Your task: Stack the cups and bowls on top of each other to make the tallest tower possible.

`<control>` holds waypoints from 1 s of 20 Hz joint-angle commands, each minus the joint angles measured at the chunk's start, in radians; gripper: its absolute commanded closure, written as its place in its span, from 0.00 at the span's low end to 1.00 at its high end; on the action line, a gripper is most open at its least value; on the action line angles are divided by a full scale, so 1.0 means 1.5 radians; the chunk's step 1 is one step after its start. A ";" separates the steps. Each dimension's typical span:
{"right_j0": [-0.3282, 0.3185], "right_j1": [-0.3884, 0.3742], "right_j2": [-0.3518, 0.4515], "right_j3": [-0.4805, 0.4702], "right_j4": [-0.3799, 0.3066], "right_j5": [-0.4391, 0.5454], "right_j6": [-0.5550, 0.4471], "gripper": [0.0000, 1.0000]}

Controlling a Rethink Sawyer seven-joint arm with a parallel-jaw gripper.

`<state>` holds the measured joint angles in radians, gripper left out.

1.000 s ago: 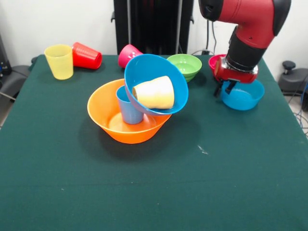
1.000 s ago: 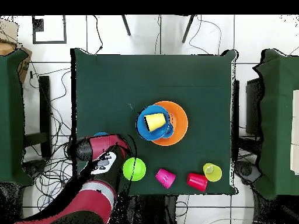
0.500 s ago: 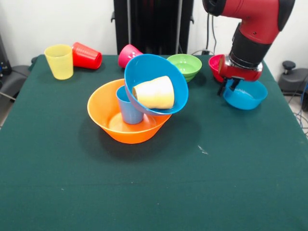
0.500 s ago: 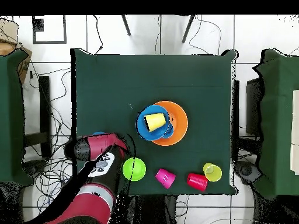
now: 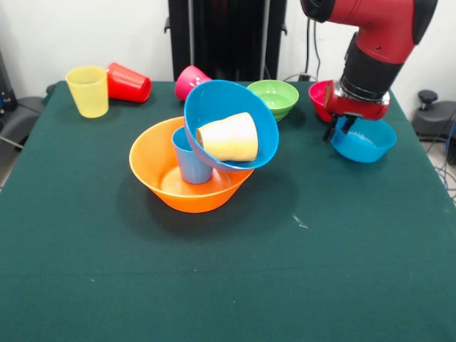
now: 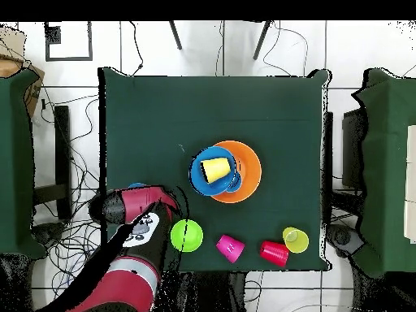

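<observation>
Gripper (image 5: 340,129): dark fingertips sit at the rim of the small blue bowl (image 5: 365,142), on the side nearer the magenta bowl (image 5: 320,97). Whether the fingers pinch that rim or merely stand at it cannot be determined.

Arm (image 5: 370,43): the red and black wrist section descends steeply from the upper edge, leaning slightly, with a red collar directly above the fingertips. In the overhead view the arm (image 6: 134,244) covers the table's corner and hides nearly all of the small blue bowl and all of the magenta bowl.

Tower: the large orange bowl (image 5: 160,178) rests upright on the green table (image 5: 228,285), near its centre. The light blue cup (image 5: 189,165) stands upright inside it. The large blue bowl (image 5: 221,107) is tilted steeply on top, propped on the cup and the orange bowl's rim, its opening facing the camera. The pale yellow cup (image 5: 228,137) lies on its side within that bowl.

Other items: the green bowl (image 5: 274,97) stands upright just beside the magenta bowl. The pink cup (image 5: 189,80) lies tipped behind the large blue bowl. The red cup (image 5: 129,83) lies on its side, touching the upright yellow cup (image 5: 87,90) at the far corner.
</observation>
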<state>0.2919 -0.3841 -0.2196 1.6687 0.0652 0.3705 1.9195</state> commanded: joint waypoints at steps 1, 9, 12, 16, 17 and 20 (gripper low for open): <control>0.000 0.009 0.039 -0.015 0.003 -0.014 0.095 1.00; -0.012 -0.033 0.049 0.015 0.001 -0.001 0.085 1.00; -0.016 -0.051 0.053 0.030 -0.001 0.001 0.081 1.00; -0.025 -0.074 0.058 0.042 -0.003 0.009 0.072 1.00; -0.026 -0.080 0.059 0.048 -0.004 0.009 0.071 1.00; -0.031 -0.094 0.063 0.060 -0.006 0.011 0.068 1.00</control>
<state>0.2778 -0.4808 -0.2199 1.6850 0.0646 0.3705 1.9195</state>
